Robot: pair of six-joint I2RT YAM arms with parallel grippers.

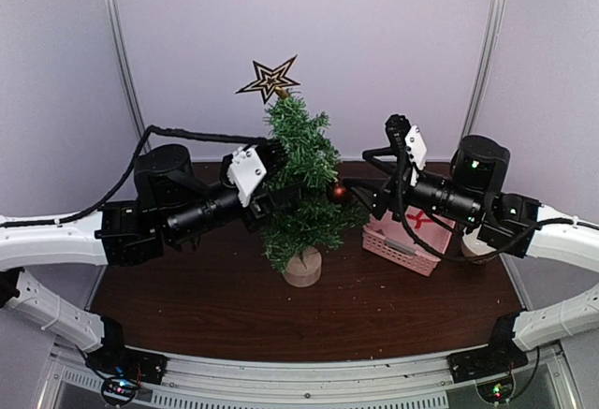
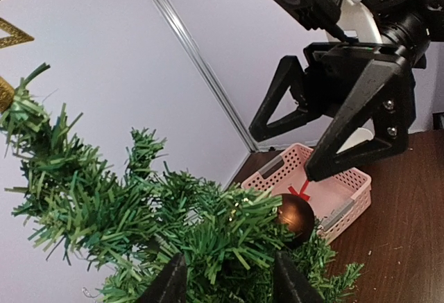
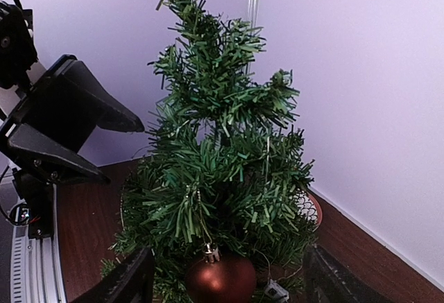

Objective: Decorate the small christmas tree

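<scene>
The small christmas tree stands mid-table on its wooden stump, with a gold star on top. A dark red ball hangs from a right-hand branch by a gold string; it also shows in the right wrist view and the left wrist view. My right gripper is open, with its fingertips just short of the ball and touching nothing. My left gripper is closed part way on the tree's left-side branches.
A pink perforated basket with a red ribbon piece in it sits to the right of the tree, under my right arm. A round orange-rimmed thing lies behind the tree. The back wall is close behind.
</scene>
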